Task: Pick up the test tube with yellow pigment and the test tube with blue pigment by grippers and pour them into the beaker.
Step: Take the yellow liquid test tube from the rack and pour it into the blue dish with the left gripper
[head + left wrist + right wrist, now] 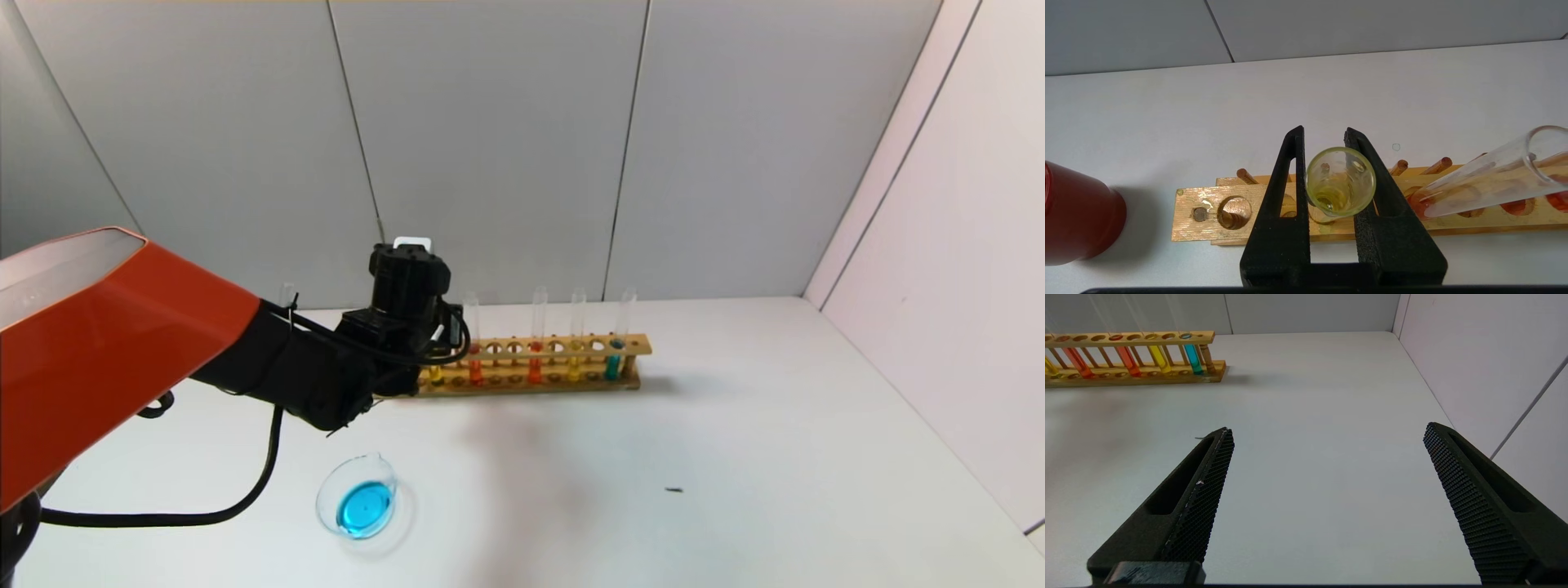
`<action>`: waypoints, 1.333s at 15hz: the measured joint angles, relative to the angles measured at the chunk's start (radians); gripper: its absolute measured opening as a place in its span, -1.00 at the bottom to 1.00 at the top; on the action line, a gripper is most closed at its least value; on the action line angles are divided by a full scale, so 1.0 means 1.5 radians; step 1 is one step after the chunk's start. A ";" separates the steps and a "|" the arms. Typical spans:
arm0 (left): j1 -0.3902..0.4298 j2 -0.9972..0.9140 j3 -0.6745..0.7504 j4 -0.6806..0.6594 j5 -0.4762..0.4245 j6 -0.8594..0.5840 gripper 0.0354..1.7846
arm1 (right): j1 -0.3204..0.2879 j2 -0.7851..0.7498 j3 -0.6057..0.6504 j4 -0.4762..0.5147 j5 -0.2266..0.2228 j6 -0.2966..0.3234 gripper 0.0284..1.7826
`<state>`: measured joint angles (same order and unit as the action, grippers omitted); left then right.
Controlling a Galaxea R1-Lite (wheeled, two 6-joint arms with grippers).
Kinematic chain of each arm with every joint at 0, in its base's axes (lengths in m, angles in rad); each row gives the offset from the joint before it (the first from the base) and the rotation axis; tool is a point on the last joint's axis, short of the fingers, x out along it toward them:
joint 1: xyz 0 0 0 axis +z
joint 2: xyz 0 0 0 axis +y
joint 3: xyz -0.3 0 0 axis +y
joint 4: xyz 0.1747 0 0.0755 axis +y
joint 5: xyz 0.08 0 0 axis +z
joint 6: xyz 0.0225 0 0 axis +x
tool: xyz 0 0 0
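My left gripper (1324, 130) is at the left end of the wooden rack (1202, 228), its fingers (1290, 196) shut on the upper part of a test tube with yellow pigment (1340, 181) that stands in the rack. In the head view this tube (435, 374) shows just beside the wrist. A second yellow tube (575, 359) and a test tube with blue pigment (614, 359) stand near the rack's right end. The beaker (359, 498) sits on the table in front of the left arm, with blue liquid in it. My right gripper (1327, 428) is open and empty, well above bare table.
Two orange-red tubes (475, 367) (535, 363) stand in the rack. A dark red cup (1077, 216) stands left of the rack's end. White walls close the table at the back and right. A small dark speck (674, 490) lies on the table.
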<state>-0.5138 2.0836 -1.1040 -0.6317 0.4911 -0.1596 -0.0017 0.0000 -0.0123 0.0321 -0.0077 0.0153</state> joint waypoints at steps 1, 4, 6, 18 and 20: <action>0.000 -0.004 -0.001 0.006 0.000 0.001 -0.65 | 0.000 0.000 0.000 0.000 0.000 0.000 0.91; -0.002 -0.023 -0.006 0.025 0.003 0.006 -0.65 | 0.000 0.000 0.000 0.000 0.000 0.000 0.91; -0.005 -0.036 -0.006 0.028 0.005 0.008 -0.65 | 0.000 0.000 0.000 0.000 0.000 0.000 0.91; -0.018 -0.109 -0.059 0.122 0.011 0.018 -0.65 | 0.000 0.000 0.000 0.000 0.000 0.000 0.91; -0.018 -0.115 -0.087 0.149 0.017 0.018 -0.65 | 0.000 0.000 0.000 0.000 0.000 0.000 0.91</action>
<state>-0.5406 1.9113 -1.2343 -0.4079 0.5162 -0.1332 -0.0017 0.0000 -0.0123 0.0321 -0.0077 0.0153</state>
